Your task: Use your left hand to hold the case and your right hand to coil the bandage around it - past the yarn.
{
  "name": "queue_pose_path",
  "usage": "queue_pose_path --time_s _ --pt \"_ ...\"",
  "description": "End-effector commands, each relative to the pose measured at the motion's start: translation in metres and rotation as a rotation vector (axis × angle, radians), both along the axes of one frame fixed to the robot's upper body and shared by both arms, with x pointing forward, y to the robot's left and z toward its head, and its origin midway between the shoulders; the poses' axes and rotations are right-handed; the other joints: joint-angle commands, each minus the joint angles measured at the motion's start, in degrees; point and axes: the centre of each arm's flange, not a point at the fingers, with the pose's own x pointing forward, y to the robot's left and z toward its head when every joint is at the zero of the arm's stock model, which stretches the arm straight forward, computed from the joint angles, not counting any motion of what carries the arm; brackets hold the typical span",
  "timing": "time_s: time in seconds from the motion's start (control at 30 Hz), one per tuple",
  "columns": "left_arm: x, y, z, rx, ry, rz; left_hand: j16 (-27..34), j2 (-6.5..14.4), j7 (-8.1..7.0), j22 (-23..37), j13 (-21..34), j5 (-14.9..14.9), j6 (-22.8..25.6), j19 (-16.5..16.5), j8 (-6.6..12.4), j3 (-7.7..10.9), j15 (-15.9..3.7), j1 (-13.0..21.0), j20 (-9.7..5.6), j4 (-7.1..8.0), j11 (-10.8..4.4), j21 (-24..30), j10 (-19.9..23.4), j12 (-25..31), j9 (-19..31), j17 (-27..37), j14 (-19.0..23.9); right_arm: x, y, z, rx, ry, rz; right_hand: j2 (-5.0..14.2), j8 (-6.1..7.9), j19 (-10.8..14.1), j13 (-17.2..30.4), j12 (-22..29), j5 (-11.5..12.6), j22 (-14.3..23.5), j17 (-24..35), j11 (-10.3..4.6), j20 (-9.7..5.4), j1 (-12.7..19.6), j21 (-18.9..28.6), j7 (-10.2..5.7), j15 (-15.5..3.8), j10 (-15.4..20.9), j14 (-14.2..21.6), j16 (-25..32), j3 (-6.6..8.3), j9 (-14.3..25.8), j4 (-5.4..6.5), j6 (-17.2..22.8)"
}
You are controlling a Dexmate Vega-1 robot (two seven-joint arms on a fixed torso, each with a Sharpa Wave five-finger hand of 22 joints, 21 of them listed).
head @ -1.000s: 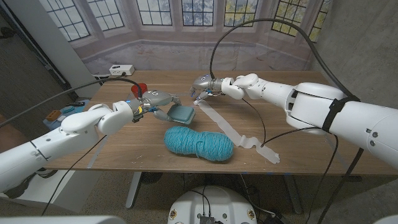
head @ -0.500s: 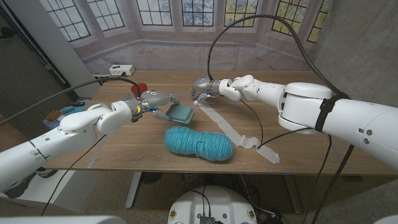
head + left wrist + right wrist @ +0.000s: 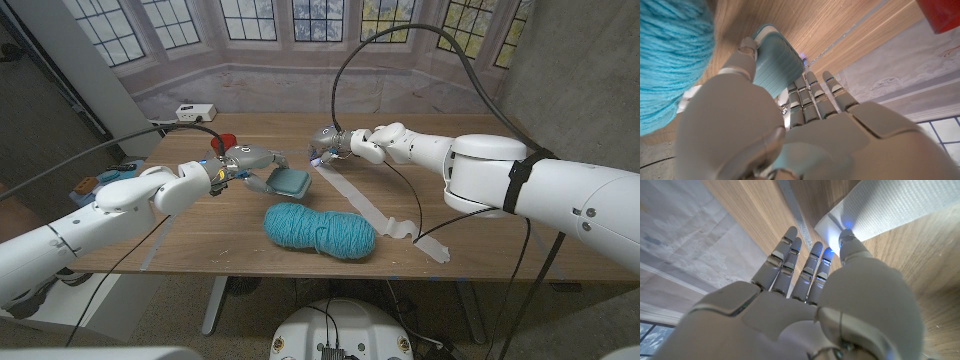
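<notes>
A teal ribbed case [image 3: 292, 181] is held above the table, and my left hand [image 3: 252, 159] grips its near-left end; the left wrist view shows the case [image 3: 776, 64] between the thumb and the fingers [image 3: 812, 95]. My right hand [image 3: 331, 140] hovers just behind and right of the case and pinches the end of the white bandage [image 3: 372, 207]. In the right wrist view the thumb presses on the bandage [image 3: 890, 205]. The strip trails back across the table to the front right. A teal yarn skein [image 3: 319, 230] lies in front of the case, also visible as yarn [image 3: 670, 60] beside my left hand [image 3: 790, 125].
A red object [image 3: 226, 140] stands behind my left hand. A white power box [image 3: 195, 111] sits at the table's back left. Black cables [image 3: 410, 190] hang over the right side of the table. Small items [image 3: 98, 181] lie beyond the left table edge.
My right hand has crept slightly left and down with the bandage end. The left hand and the case have stayed where they were.
</notes>
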Motion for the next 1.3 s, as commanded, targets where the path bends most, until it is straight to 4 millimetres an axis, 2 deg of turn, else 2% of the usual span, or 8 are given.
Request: queue_pose_path --time_s 0.03,0.37,0.6,0.7,0.9,0.93,1.2,1.3 --pt "0.004 -0.003 -0.001 0.006 0.011 -0.012 0.02 1.82 -2.99 0.17 1.01 0.41 5.41 0.05 14.38 1.46 -0.03 -0.31 0.07 0.98 -4.42 0.08 4.66 0.19 0.14 0.27 0.75 0.001 -0.005 -0.008 0.000 0.013 0.001 0.17 -0.02 0.36 0.45 0.37 0.16 0.20 0.35 0.19 -5.19 0.82 -0.34 -0.03 -10.03 1.41 0.98 0.08 -0.31 0.37 0.16 1.30" --pt "0.005 -0.006 -0.002 0.008 0.018 -0.015 -0.15 1.72 -2.95 0.17 1.10 0.35 5.35 0.05 14.71 1.46 0.00 -0.43 0.04 0.99 -4.50 0.09 4.61 0.13 0.03 0.32 0.72 0.003 -0.009 -0.012 0.017 0.010 0.003 0.55 0.49 0.91 1.21 1.77 0.16 0.21 0.70 0.85 -5.18 1.28 -0.30 0.10 -10.11 4.11 2.31 0.37 -0.78 0.50 0.30 3.76" --pt "0.006 -0.009 -0.002 0.013 0.026 -0.018 -0.20 1.86 -3.19 0.17 1.18 0.33 5.20 0.00 14.96 1.49 -0.01 -0.49 0.15 1.05 -4.46 0.08 4.48 0.04 -0.06 0.45 0.74 0.004 -0.012 -0.016 0.032 0.012 0.000 0.78 0.75 1.40 1.75 2.56 0.16 0.22 0.97 0.36 -5.24 1.79 -0.22 0.17 -10.22 5.33 3.52 0.71 -1.03 0.58 0.25 5.20" --pt "0.006 -0.011 -0.002 0.019 0.028 -0.021 -0.25 1.80 -3.13 0.17 1.21 0.32 5.22 0.00 15.08 1.46 -0.06 -0.58 0.18 1.07 -4.48 0.08 4.58 0.07 -0.11 0.47 0.75 0.003 -0.013 -0.017 0.035 0.011 0.008 0.78 0.88 1.74 2.00 2.96 0.17 0.23 1.07 0.80 -5.31 2.04 -0.14 0.10 -10.26 5.93 4.01 0.81 -1.16 0.62 0.20 5.86" --pt "0.007 -0.013 -0.001 0.021 0.025 -0.025 -0.32 1.81 -3.10 0.18 1.27 0.30 5.27 -0.01 15.32 1.51 -0.01 -0.63 0.19 1.07 -4.64 0.08 4.61 0.04 -0.22 0.51 0.80 0.001 -0.015 -0.017 0.040 0.002 0.039 0.88 1.03 2.15 2.51 3.60 0.16 0.25 1.41 0.10 -5.31 2.48 -0.06 0.08 -10.30 6.73 5.02 1.10 -1.38 0.71 0.18 6.85" --pt "0.007 -0.014 -0.001 0.019 0.025 -0.027 -0.33 1.84 -3.21 0.18 1.28 0.31 5.31 -0.02 15.35 1.52 -0.05 -0.64 0.21 1.08 -4.59 0.07 4.63 0.05 -0.23 0.53 0.78 0.001 -0.016 -0.017 0.042 0.000 0.044 0.87 1.03 2.15 2.61 3.84 0.16 0.26 1.49 0.51 -5.29 2.57 -0.08 0.00 -10.35 7.15 5.20 1.16 -1.44 0.73 0.16 6.96" --pt "0.007 -0.017 -0.001 0.024 0.025 -0.031 -0.41 1.83 -3.21 0.18 1.35 0.29 5.22 -0.03 15.62 1.53 -0.04 -0.64 0.18 1.04 -4.59 0.07 4.67 0.03 -0.33 0.61 0.76 -0.003 -0.020 -0.015 0.052 -0.008 0.086 0.90 1.21 2.58 3.14 4.53 0.15 0.27 1.72 0.63 -5.34 2.70 0.00 -0.02 -10.34 8.02 6.09 1.28 -1.74 0.85 0.29 7.89" --pt "0.007 -0.017 -0.001 0.026 0.023 -0.032 -0.42 1.82 -3.09 0.18 1.38 0.29 5.22 -0.07 15.75 1.52 -0.02 -0.69 0.21 1.06 -4.53 0.06 4.53 -0.04 -0.35 0.64 0.82 -0.004 -0.021 -0.015 0.055 -0.012 0.099 0.97 1.49 2.82 3.44 4.97 0.17 0.28 1.87 0.24 -5.37 2.97 0.04 -0.04 -10.44 8.63 6.81 1.44 -1.82 0.91 0.25 8.87"
